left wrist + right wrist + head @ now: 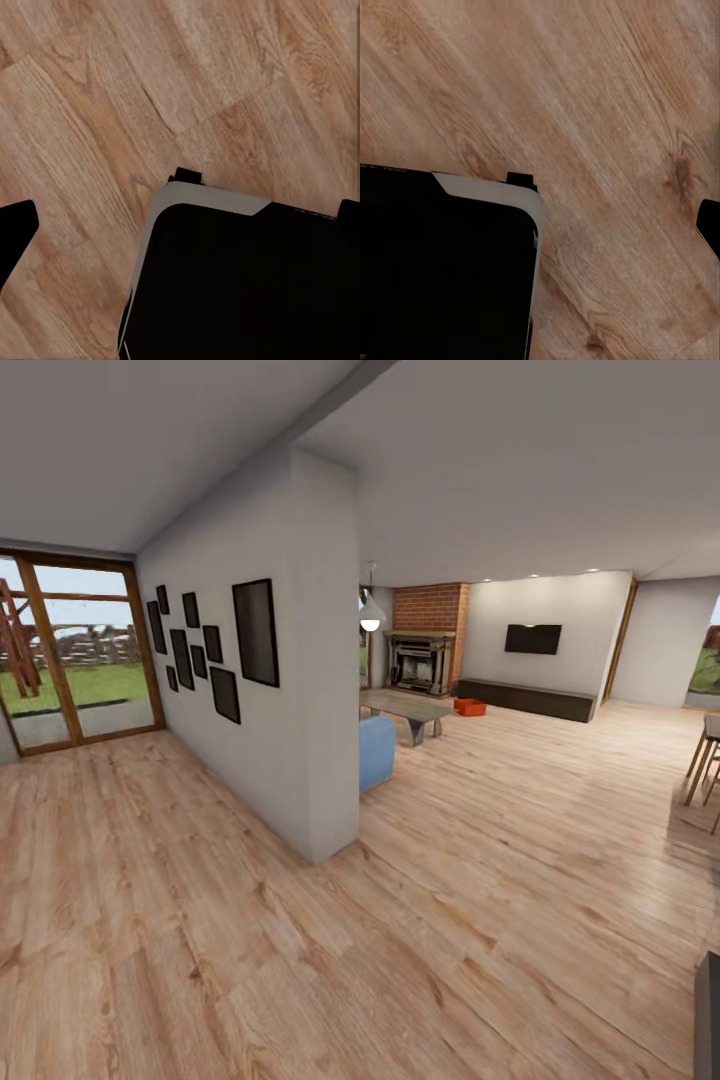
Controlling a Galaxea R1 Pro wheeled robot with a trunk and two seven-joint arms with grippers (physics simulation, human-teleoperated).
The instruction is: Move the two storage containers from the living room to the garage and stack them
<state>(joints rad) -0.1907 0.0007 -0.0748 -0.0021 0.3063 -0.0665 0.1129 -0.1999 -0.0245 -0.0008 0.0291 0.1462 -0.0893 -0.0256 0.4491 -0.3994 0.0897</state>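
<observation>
Storage containers are far from us: we see one orange-red bin [469,707] on the light wood plank floor [500,880] of the living room, just beside the low grey coffee table [408,709] and in front of the brick fireplace [428,638]; whether a second bin sits with it we cannot tell at this range; a wall TV [532,639] hangs above a long dark cabinet [527,699], and a blue sofa corner [377,751] shows behind the white partition wall [290,720], which carries a cluster of dark picture frames [212,643]; glass doors [75,650] at the left of the head view look out on grass; a white pendant lamp [371,616] hangs near the fireplace; in both wrist views we look down on wood planks and a black, white-edged part of our own body [240,277]; dark shapes at the edges may be fingers, but we cannot tell whether either pincer is wide or narrow.
</observation>
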